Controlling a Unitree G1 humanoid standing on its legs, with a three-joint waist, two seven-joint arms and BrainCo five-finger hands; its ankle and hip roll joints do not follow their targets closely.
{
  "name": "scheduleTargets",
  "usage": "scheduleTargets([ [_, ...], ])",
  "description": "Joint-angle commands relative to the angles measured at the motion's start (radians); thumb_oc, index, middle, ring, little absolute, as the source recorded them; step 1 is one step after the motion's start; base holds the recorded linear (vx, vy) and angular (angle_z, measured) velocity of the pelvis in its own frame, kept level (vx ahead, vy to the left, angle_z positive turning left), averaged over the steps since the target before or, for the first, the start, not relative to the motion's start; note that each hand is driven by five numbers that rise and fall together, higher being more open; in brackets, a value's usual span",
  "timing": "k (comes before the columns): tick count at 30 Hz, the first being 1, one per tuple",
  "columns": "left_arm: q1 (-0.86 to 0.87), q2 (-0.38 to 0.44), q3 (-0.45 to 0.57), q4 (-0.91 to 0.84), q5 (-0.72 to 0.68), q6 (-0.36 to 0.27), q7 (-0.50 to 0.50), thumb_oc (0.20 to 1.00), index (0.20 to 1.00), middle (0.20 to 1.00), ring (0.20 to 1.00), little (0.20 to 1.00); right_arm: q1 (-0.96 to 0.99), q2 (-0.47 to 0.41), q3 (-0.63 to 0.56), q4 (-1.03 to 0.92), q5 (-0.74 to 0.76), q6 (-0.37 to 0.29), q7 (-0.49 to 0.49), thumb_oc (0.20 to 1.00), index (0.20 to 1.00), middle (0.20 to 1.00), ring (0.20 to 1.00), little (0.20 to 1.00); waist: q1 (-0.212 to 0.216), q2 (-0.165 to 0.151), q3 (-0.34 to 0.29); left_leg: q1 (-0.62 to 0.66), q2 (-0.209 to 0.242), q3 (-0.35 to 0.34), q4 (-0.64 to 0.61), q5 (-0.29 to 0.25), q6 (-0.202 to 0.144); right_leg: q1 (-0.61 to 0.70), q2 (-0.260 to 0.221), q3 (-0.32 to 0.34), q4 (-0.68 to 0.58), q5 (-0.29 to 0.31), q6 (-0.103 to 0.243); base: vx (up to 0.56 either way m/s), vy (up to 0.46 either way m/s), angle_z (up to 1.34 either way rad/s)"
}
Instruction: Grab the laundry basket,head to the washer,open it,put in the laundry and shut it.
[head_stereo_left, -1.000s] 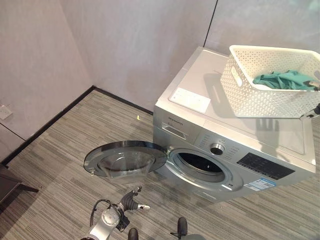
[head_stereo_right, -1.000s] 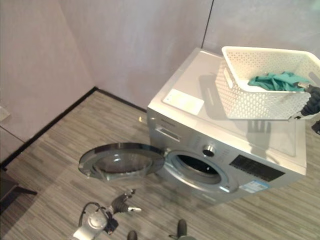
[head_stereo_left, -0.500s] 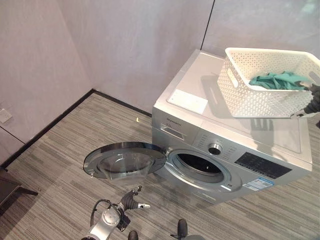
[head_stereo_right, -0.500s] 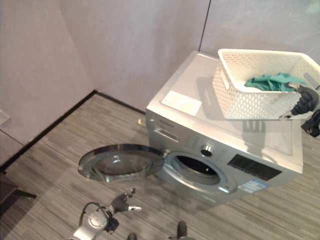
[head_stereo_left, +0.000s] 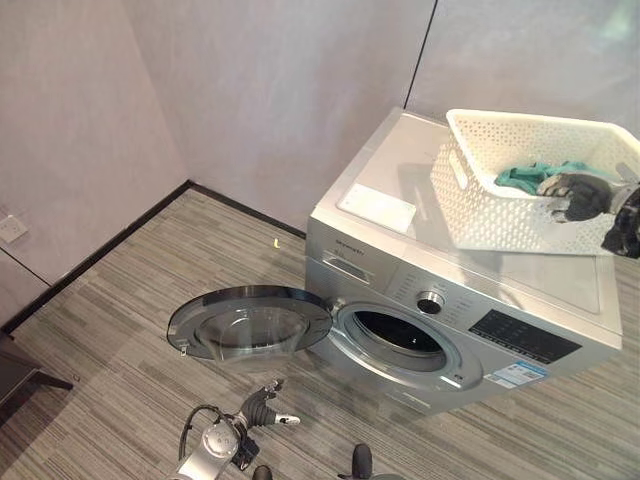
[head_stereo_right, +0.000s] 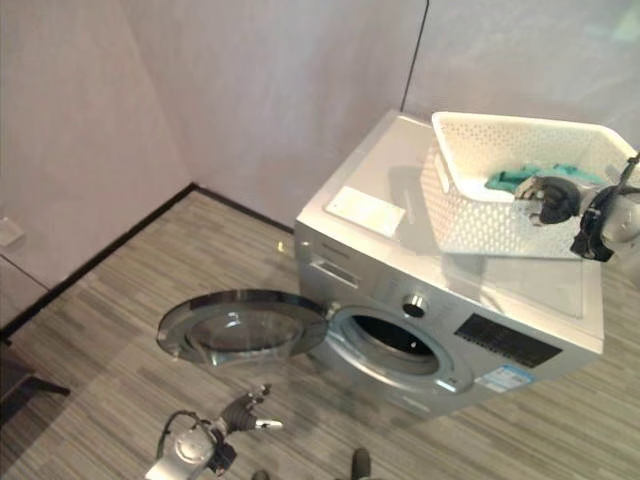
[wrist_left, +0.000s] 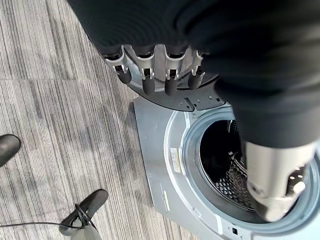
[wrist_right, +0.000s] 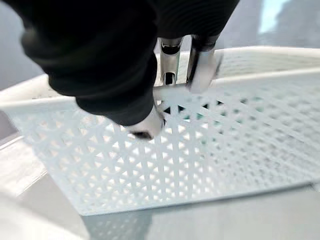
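Taking the washer (head_stereo_left: 450, 300) as the landmark and reading from its left: the round door (head_stereo_left: 250, 322) is hanging fully open to the left of the drum opening (head_stereo_left: 402, 334), and the left hand (wrist_left: 155, 70) is idling low in front of that door, its fingers relaxed and straight, grasping nothing. On the right part of the washer's top the white laundry basket (head_stereo_left: 500, 190) is standing flat, its long axis running across the lid. The green laundry (head_stereo_left: 520, 177) is lying inside it, just left of the right hand (head_stereo_left: 570, 195), which is gripping the basket's near rim at the right end, fingers hooked over it. The right hand is far the nearer to the cloth, and the drum opening is lying below and to the left of the basket, so the coming transfer probably runs downward and leftward. Counted: one washer, one door, one basket, one bundle of green cloth, two hands.
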Motion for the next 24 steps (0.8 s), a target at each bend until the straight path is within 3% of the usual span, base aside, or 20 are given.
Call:
scheduleTargets([
  [1, -0.045, 0.021, -0.027, -0.007, 0.007, -0.040, -0.015, 1.000, 1.000, 1.000, 1.000, 1.000, -0.110, -0.073, 0.052, -0.016, 0.078, -0.043, 0.041, 0.200, 0.200, 0.200, 0.200, 0.200, 0.025, -0.043, 0.002, 0.009, 0.062, -0.014, 0.007, -0.070, -0.049, 0.036, -0.063, -0.022, 0.010, -0.082, 0.070, 0.00, 0.000, 0.00],
  [12, -0.047, 0.000, 0.003, 0.002, 0.030, -0.042, -0.008, 1.000, 1.000, 1.000, 1.000, 1.000, -0.064, -0.157, 0.034, -0.286, 0.187, -0.052, 0.116, 0.200, 0.200, 0.200, 0.200, 0.200, 0.010, -0.043, -0.010, 0.022, 0.068, 0.005, 0.007, -0.075, -0.051, 0.038, -0.061, -0.017, 0.010, -0.079, 0.072, 0.00, 0.002, -0.01],
  [19, -0.046, -0.017, 0.013, 0.020, 0.036, -0.040, -0.001, 1.000, 1.000, 1.000, 1.000, 1.000, 0.082, -0.138, -0.058, -0.377, 0.202, -0.041, 0.140, 0.222, 0.222, 0.222, 0.222, 0.222, 0.004, -0.041, -0.011, 0.026, 0.073, 0.009, 0.007, -0.077, -0.053, 0.042, -0.058, -0.018, 0.010, -0.082, 0.070, 0.00, 0.000, 0.00],
  [20, -0.046, -0.017, 0.014, 0.022, 0.037, -0.039, 0.000, 1.000, 1.000, 1.000, 1.000, 1.000, 0.101, -0.131, -0.078, -0.380, 0.201, -0.041, 0.136, 0.485, 0.485, 0.485, 0.485, 0.485, 0.004, -0.040, -0.011, 0.027, 0.074, 0.010, 0.007, -0.077, -0.053, 0.042, -0.058, -0.018, 0.010, -0.082, 0.070, 0.00, 0.000, 0.00],
  [21, -0.047, -0.018, 0.013, 0.026, 0.036, -0.038, 0.002, 1.000, 1.000, 1.000, 1.000, 1.000, 0.120, -0.120, -0.098, -0.380, 0.200, -0.040, 0.132, 1.000, 1.000, 1.000, 1.000, 1.000, 0.003, -0.040, -0.011, 0.028, 0.074, 0.011, 0.007, -0.077, -0.053, 0.043, -0.057, -0.018, 0.010, -0.082, 0.069, 0.00, 0.000, 0.00],
  [24, -0.054, -0.021, 0.011, 0.037, 0.036, -0.035, 0.012, 1.000, 1.000, 1.000, 1.000, 1.000, 0.163, -0.087, -0.157, -0.367, 0.209, -0.038, 0.111, 1.000, 1.000, 1.000, 1.000, 1.000, 0.002, -0.039, -0.011, 0.031, 0.076, 0.014, 0.007, -0.078, -0.053, 0.044, -0.055, -0.018, 0.010, -0.083, 0.068, 0.00, 0.000, 0.00],
])
